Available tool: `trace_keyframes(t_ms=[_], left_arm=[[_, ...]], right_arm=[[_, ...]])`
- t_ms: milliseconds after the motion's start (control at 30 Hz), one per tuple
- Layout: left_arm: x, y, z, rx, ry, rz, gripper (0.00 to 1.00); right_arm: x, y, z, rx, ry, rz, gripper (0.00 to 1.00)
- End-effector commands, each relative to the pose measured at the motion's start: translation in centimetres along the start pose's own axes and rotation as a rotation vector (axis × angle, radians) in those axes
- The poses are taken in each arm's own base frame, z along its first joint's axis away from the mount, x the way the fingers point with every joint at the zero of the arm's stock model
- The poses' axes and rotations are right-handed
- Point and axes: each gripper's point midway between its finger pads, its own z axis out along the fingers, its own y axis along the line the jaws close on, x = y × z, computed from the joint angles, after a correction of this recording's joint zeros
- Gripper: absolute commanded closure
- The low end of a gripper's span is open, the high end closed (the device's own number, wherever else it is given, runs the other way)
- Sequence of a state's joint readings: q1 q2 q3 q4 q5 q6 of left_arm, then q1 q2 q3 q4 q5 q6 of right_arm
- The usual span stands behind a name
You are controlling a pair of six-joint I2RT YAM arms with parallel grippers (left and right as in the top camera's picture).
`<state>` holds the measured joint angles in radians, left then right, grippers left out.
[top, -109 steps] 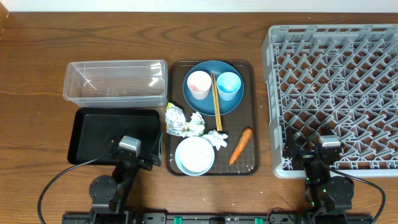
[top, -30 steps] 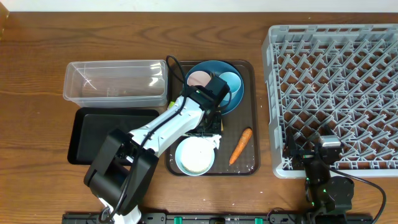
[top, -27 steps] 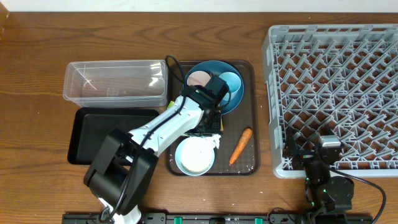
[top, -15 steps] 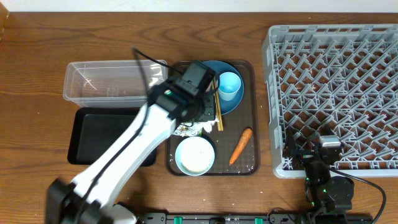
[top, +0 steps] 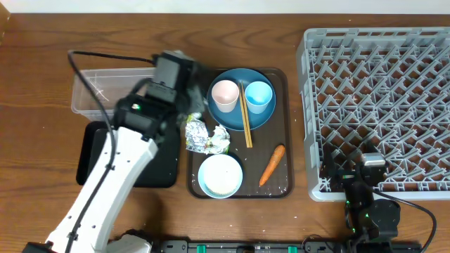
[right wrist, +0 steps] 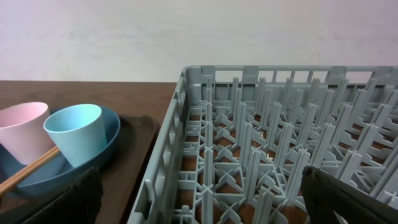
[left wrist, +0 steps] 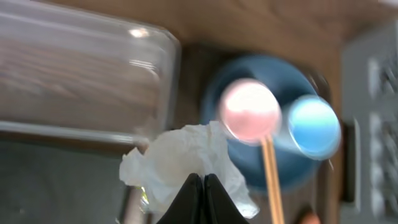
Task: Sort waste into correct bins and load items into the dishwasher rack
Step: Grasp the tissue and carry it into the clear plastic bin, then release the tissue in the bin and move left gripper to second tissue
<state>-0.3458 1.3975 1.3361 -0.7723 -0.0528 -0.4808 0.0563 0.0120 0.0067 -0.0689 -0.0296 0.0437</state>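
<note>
My left gripper is shut on the crumpled white tissue, held in the air over the corner where the clear tub, the black tray and the brown serving tray meet. The foil wrapper, the carrot and the bowl lie on the serving tray. The blue plate carries the pink cup, the light blue cup and the chopsticks. My right gripper stands open at the near left corner of the grey rack.
The brown serving tray sits between the two bins and the rack. My left arm crosses the black tray and covers part of the clear tub's right end. Bare wooden table lies behind the bins.
My left gripper has lifted the tissue off the serving tray and swung left toward the clear tub. The right arm has not moved.
</note>
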Motion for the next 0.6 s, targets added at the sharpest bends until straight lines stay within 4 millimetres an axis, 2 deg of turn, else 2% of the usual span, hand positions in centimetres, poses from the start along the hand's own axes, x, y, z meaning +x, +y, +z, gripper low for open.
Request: trace_keyframes(t_ms=[0,133,200,433,567], left_arm=[[-2.5,3.0,0.1,-0.077,-0.065,-0.030,0.94],[-4.3,6.4,1.3,-0.148,-0.094,-0.103,0.94],[-4.8,7.9,2.4,-0.179,-0.087,-0.133,0.94],[-4.2,11.6,7.7,-0.267,-0.004,-0.186,0.94],[-3.7,13.1,9.8,-0.297,0.032,-0.205,0.89]], right_arm=[[0.0,0.2,0.0,-0.008,0.000,-0.001,0.01],[0.0,0.2,0.0,-0.008,0.000,-0.001,0.01],[0.0,0.2,0.0,-0.007,0.000,-0.001,0.01],[0.0,0.2,0.0,-0.007,0.000,-0.001,0.01],[0.0,0.2,0.0,-0.007,0.000,-0.001,0.01]])
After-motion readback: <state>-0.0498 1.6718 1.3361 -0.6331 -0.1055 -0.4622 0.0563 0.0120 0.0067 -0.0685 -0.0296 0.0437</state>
